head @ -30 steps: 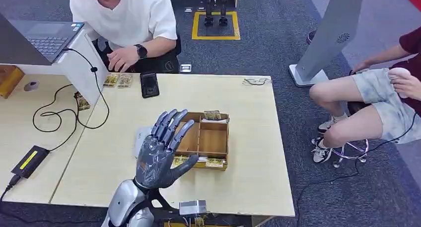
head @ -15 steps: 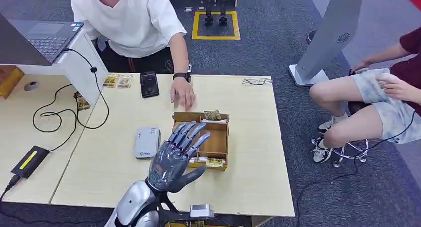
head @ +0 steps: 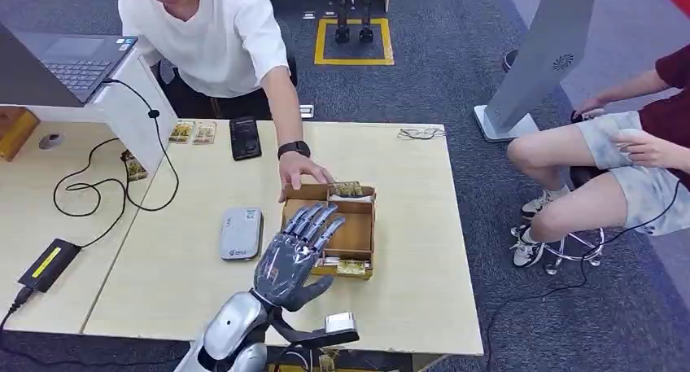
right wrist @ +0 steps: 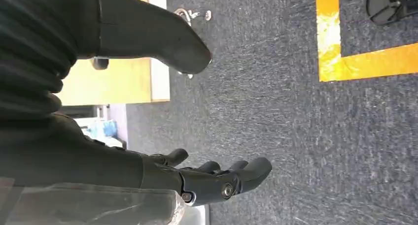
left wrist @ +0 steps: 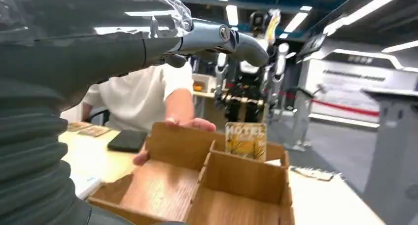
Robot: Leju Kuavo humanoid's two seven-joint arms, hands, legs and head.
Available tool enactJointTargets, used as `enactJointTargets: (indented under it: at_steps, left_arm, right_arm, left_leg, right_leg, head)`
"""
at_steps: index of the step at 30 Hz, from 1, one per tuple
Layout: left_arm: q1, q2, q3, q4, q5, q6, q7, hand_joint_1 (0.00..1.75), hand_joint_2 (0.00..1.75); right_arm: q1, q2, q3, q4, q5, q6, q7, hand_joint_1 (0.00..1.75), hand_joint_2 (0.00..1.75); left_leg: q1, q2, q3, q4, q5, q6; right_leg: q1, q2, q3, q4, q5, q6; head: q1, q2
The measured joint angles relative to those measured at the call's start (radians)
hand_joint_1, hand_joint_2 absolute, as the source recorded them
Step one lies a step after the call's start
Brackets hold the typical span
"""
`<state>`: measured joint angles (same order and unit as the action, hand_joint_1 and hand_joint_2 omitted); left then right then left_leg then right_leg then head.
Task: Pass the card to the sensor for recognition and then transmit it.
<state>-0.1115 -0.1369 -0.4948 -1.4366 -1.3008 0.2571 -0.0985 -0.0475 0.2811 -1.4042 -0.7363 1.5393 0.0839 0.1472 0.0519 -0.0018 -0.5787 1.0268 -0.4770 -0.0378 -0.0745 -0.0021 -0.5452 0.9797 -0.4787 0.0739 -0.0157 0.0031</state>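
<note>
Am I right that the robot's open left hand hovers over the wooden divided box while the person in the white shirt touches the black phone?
Not quite: in the head view the person's hand rests on the wooden box's far edge, not the black phone. The left hand does hover open.

Left arm (head: pixel 232 335) comes up from the near edge of the head view, silver forearm angled toward the far right, wrist raised. Left hand (head: pixel 294 254) is flat and palm down, fingers (head: pixel 317 220) straight, spread a little and pointing to the far side, thumb (head: pixel 313 286) stuck out to the right, nothing in its grasp. From its wrist camera those fingers (left wrist: pixel 217 38) reach forward, level. Right hand (right wrist: pixel 197 178) hangs low, fingers (right wrist: pixel 246 168) loosely extended, thumb (right wrist: pixel 162 43) held wide apart, empty too.
</note>
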Motion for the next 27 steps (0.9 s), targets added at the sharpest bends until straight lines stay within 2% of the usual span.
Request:
enactJointTargets:
  at_steps: [4, 14, 27]
  left_arm:
    - [0.0, -0.014, 0.007, 0.0, -0.025, -0.022, 0.024, 0.0, 1.75]
    - [0.0, -0.023, 0.019, 0.0, -0.058, -0.04, 0.041, 0.0, 1.75]
    - [-0.001, -0.033, 0.019, 0.021, -0.093, -0.058, 0.023, 0.0, 1.75]
  right_arm:
    - [-0.001, 0.0, -0.003, -0.013, -0.003, 0.001, 0.009, 0.0, 1.75]
    - [-0.003, 0.001, -0.005, -0.03, -0.007, 0.005, 0.014, 0.0, 1.75]
    - [-0.004, 0.001, -0.005, -0.03, -0.007, 0.008, 0.014, 0.0, 1.75]
  left_leg:
    - [0.0, 0.0, 0.0, 0.0, 0.0, 0.0]
    - [0.0, 0.0, 0.0, 0.0, 0.0, 0.0]
    - [0.0, 0.0, 0.0, 0.0, 0.0, 0.0]
  right_leg:
    - [0.0, 0.0, 0.0, 0.0, 0.0, 0.0]
    - [0.0, 0.0, 0.0, 0.0, 0.0, 0.0]
    - [0.0, 0.0, 0.0, 0.0, 0.0, 0.0]
  head:
    - [-0.001, 0.0]
    - [0.0, 0.0]
    - [0.0, 0.0]
